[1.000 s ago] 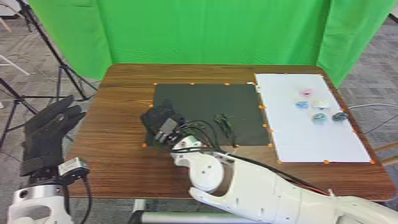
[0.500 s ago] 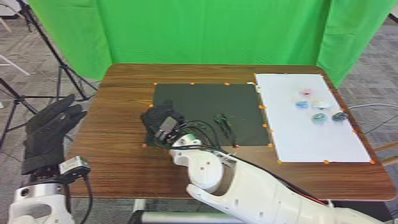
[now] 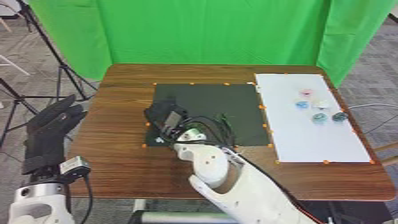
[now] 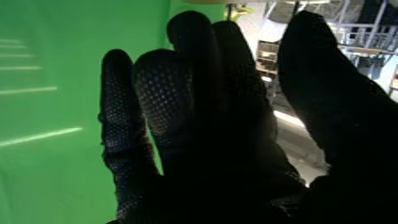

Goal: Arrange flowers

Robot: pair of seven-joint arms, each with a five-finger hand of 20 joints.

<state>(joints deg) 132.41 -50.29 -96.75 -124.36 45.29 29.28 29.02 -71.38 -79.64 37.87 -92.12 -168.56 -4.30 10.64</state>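
So the bot's right hand [image 3: 163, 113] is over the black mat's [image 3: 209, 97] left side, fingers loosely straight, and its left hand [image 3: 49, 130] looks relaxed too, fingers extended.

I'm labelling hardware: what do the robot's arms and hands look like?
The left arm and right arm are white and rounded. The left hand and right hand wear black fabric gloves. Black cables run along the right arm; a pale box sits at the left arm's wrist.
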